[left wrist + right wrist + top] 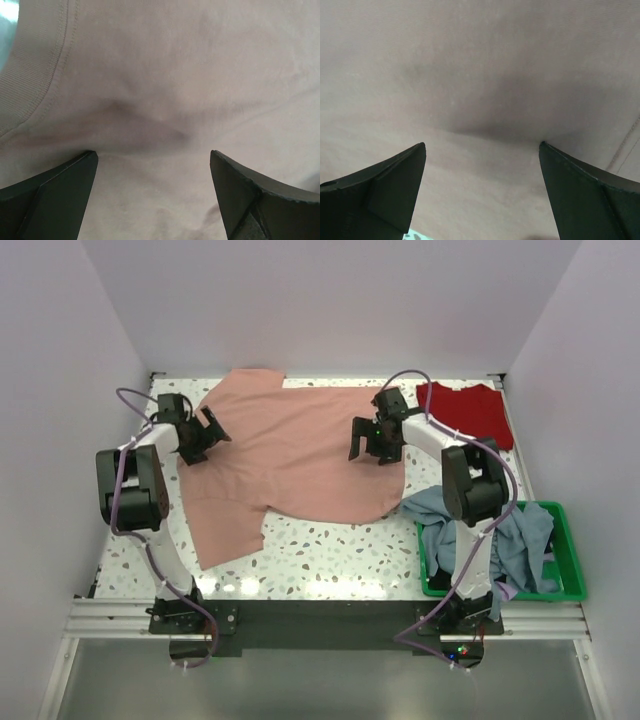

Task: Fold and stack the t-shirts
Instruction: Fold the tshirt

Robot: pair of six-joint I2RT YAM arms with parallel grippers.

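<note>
A salmon-pink t-shirt [290, 455] lies spread flat on the speckled table [330, 555]. My left gripper [207, 437] is open over the shirt's left edge; in the left wrist view its fingers [55, 195] stand wide apart on pink cloth [165, 90] beside a ribbed collar band [25, 85]. My right gripper [368, 443] is open over the shirt's right part; its fingers [385, 190] stand wide apart on pink cloth [480, 75]. A folded deep red t-shirt [465, 410] lies at the back right. Blue-grey shirts [510, 540] hang out of the basket.
A green plastic basket [570, 585] stands at the front right, right of the right arm's base. White walls close in the table on three sides. A metal rail [320, 615] runs along the near edge.
</note>
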